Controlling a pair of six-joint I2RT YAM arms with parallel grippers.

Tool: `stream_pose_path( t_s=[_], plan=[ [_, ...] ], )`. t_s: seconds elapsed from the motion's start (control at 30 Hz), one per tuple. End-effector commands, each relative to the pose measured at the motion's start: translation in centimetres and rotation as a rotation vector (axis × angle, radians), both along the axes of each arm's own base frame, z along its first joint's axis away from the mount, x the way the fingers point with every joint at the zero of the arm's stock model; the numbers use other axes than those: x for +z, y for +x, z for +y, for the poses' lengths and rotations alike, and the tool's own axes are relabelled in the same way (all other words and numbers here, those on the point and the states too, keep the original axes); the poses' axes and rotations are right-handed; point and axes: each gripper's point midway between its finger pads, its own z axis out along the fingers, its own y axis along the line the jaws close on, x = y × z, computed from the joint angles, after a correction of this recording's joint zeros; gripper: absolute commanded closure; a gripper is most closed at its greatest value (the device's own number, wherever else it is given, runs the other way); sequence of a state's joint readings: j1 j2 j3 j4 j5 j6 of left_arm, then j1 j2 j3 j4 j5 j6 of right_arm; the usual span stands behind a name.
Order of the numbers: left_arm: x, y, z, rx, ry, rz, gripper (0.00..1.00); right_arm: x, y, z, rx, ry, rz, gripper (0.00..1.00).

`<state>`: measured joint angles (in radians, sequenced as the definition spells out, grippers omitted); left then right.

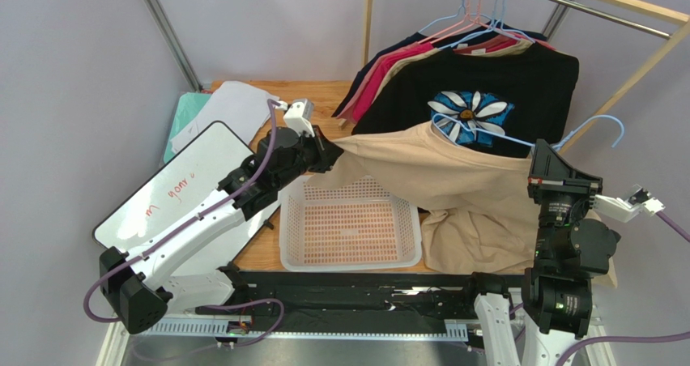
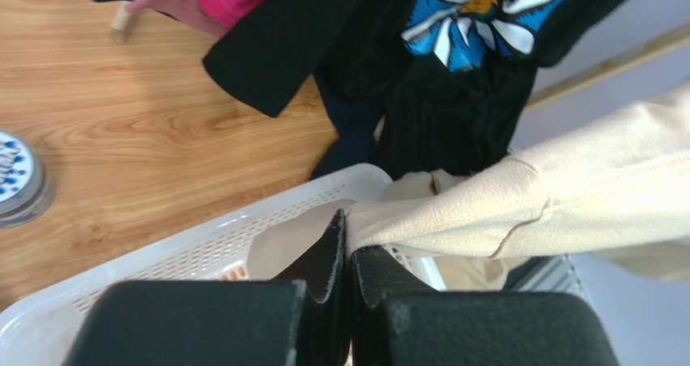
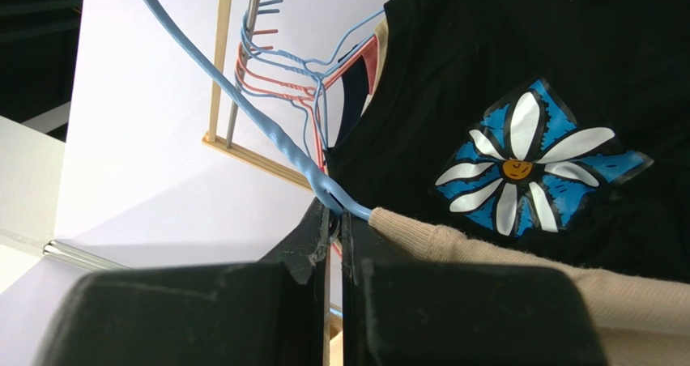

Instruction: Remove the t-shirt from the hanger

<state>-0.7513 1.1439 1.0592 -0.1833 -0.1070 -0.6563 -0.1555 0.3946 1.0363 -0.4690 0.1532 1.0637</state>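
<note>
Most of the blue hanger (image 3: 271, 131) inside the beige t-shirt (image 3: 502, 257); round object (image 2: 16, 180) half off the left edge

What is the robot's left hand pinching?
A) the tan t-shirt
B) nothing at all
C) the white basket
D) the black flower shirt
A: the left gripper is shut on an edge of the tan t-shirt, pulled out above the white basket, while the right gripper is shut on the blue hanger.

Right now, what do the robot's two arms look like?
The left arm has white shells and black joints; the right arm looks mostly black. Purple cables trail from both. The left end effector and right end effector each have two flat black fingers.
</note>
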Motion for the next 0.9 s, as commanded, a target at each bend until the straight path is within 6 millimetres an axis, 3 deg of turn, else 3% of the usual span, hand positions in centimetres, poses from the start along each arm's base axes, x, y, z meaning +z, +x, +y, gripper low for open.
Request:
stream_pose_path(
  t_s=[0.0, 0.03, 0.1, 0.17, 0.2, 0.23, 0.3, 0.4, 0.57, 0.63, 0.67, 0.73, 0.77, 0.83, 0.87],
  plan=[
    [1.0, -0.1, -2.3, -0.131, -0.032, -0.047, 1.00, 2.2, 0.7, 1.0, 0.067, 0.030, -0.092, 1.00],
    [2.0, -0.2, -3.1, -0.174, -0.051, -0.075, 1.00, 2.7, 0.9, 2.4, 0.151, 0.020, -0.106, 1.00],
    [1.5, -1.0, -5.2, -0.295, -0.057, -0.055, 1.00, 2.1, 2.7, 4.5, 0.292, 0.058, -0.084, 1.00],
    [2.5, -1.3, -6.7, -0.374, -0.084, -0.052, 1.00, 2.5, 3.2, 7.0, 0.451, 0.068, -0.102, 1.00],
    [1.4, -0.9, -7.6, -0.393, -0.076, -0.021, 1.00, 2.9, 4.1, 7.8, 0.523, 0.115, -0.126, 1.00],
    [2.3, -0.6, -8.2, -0.404, -0.101, -0.020, 1.00, 3.0, 4.0, 9.4, 0.631, 0.112, -0.119, 1.00],
    [2.3, -0.1, -9.8, -0.439, -0.127, 0.004, 1.00, 3.7, 4.3, 11.0, 0.768, 0.155, -0.129, 1.00],
    [3.6, 0.6, -11.8, -0.480, -0.197, 0.021, 1.00, 5.0, 4.0, 12.7, 0.933, 0.203, -0.156, 1.00],
    [6.0, 1.1, -13.8, -0.536, -0.239, -0.001, 1.00, 9.1, 1.2, 14.3, 1.055, 0.123, -0.243, 1.00],
    [8.3, 1.2, -14.0, -0.544, -0.254, -0.050, 1.00, 10.0, 0.4, 14.6, 1.038, 0.019, -0.275, 1.00],
    [9.4, 1.3, -13.8, -0.537, -0.256, -0.077, 1.00, 12.1, -1.2, 14.8, 1.017, -0.067, -0.322, 1.00],
    [13.5, 0.8, -13.1, -0.541, -0.273, -0.172, 1.00, 12.0, -1.1, 14.2, 0.918, -0.129, -0.263, 1.00],
    [15.2, 0.5, -12.9, -0.548, -0.284, -0.211, 1.00, 13.2, -3.0, 13.9, 0.829, -0.258, -0.303, 1.00],
    [19.6, -0.5, -12.0, -0.565, -0.292, -0.302, 1.00, 13.3, -3.3, 11.8, 0.644, -0.286, -0.277, 1.00],
    [21.0, -1.0, -11.8, -0.579, -0.290, -0.328, 1.00, 13.8, -5.3, 11.2, 0.558, -0.361, -0.317, 1.00]
  ],
)
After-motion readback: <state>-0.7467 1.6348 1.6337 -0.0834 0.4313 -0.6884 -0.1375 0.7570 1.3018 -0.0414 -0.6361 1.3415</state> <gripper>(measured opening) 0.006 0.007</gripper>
